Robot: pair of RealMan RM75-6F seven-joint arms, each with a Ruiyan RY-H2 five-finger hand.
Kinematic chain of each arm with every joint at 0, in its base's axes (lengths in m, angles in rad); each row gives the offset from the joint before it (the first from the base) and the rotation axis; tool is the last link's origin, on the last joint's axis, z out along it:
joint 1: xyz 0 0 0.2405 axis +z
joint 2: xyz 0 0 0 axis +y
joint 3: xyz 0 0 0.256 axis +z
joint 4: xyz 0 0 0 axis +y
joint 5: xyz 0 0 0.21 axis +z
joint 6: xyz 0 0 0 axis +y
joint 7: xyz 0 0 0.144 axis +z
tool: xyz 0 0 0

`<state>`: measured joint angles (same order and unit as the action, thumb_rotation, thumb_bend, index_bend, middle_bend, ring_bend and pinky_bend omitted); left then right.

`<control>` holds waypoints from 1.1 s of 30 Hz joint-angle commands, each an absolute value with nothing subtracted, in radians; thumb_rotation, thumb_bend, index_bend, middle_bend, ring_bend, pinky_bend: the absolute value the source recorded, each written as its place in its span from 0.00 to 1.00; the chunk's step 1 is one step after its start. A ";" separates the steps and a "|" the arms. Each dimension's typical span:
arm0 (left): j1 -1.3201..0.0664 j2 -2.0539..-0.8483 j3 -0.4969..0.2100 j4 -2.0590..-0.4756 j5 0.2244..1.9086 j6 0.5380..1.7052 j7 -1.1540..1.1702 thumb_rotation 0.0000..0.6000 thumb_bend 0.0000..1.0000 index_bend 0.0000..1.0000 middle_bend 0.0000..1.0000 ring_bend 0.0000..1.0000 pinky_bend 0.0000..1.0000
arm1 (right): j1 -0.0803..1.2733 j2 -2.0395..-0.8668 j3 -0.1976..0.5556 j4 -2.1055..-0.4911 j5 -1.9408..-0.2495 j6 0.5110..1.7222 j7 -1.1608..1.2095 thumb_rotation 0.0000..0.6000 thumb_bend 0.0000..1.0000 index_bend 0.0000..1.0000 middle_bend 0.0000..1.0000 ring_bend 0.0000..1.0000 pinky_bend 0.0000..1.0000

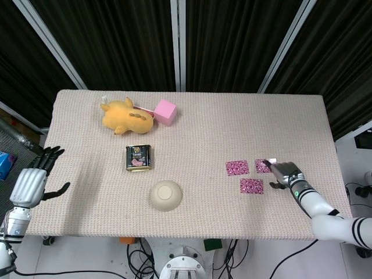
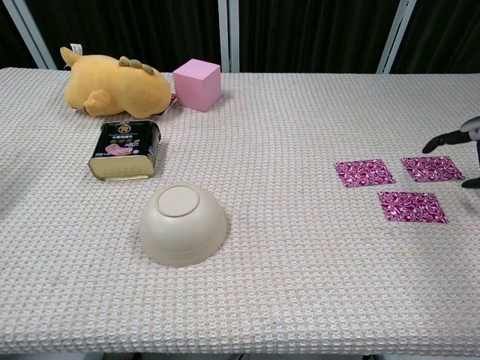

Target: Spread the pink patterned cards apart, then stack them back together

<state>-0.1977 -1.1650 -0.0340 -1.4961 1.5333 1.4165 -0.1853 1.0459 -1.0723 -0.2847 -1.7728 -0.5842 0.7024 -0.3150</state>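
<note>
Three pink patterned cards lie apart and flat on the right part of the table: a left card (image 1: 236,168) (image 2: 364,172), a right card (image 1: 263,165) (image 2: 431,169) and a nearer card (image 1: 251,186) (image 2: 412,206). My right hand (image 1: 288,174) (image 2: 459,137) hovers just right of the right card, fingers apart and holding nothing. One fingertip sits slightly above that card's far edge. My left hand (image 1: 32,183) hangs with spread fingers, empty, beyond the table's left edge; only the head view shows it.
An upturned beige bowl (image 1: 166,195) (image 2: 182,224) sits at the front centre, with a dark tin (image 1: 138,157) (image 2: 126,149) behind it. At the back left are a yellow plush toy (image 1: 125,115) (image 2: 116,89) and a pink cube (image 1: 165,111) (image 2: 197,84).
</note>
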 commanded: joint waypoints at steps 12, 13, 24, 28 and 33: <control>-0.196 -1.177 -0.034 -1.487 1.536 1.420 -0.196 0.91 0.23 0.09 0.05 0.03 0.20 | 0.814 -1.131 -0.119 -1.819 -0.990 1.086 -0.325 0.93 0.14 0.01 0.00 0.00 0.00; -0.196 -1.177 -0.034 -1.487 1.535 1.420 -0.196 0.91 0.23 0.09 0.05 0.03 0.20 | 0.819 -1.143 -0.110 -1.813 -0.973 1.071 -0.339 0.93 0.10 0.00 0.00 0.00 0.00; -0.192 -1.173 -0.035 -1.487 1.534 1.426 -0.201 0.91 0.23 0.09 0.05 0.03 0.20 | 0.849 -1.361 -0.024 -1.634 -0.911 1.019 -0.485 0.93 0.15 0.16 0.00 0.00 0.00; -0.192 -1.175 -0.034 -1.482 1.534 1.424 -0.207 0.91 0.23 0.09 0.05 0.03 0.20 | 0.843 -1.400 -0.012 -1.596 -0.903 1.009 -0.501 0.95 0.18 0.23 0.00 0.00 0.00; -0.192 -1.180 -0.036 -1.472 1.533 1.425 -0.215 0.91 0.23 0.09 0.05 0.03 0.20 | 0.839 -1.425 -0.001 -1.567 -0.891 0.987 -0.521 0.95 0.19 0.26 0.00 0.00 0.00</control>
<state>-0.1918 -1.1794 -0.0354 -1.4719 1.5331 1.4248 -0.2151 0.8398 -1.4208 -0.0044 -1.5713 -0.8956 0.9925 -0.5160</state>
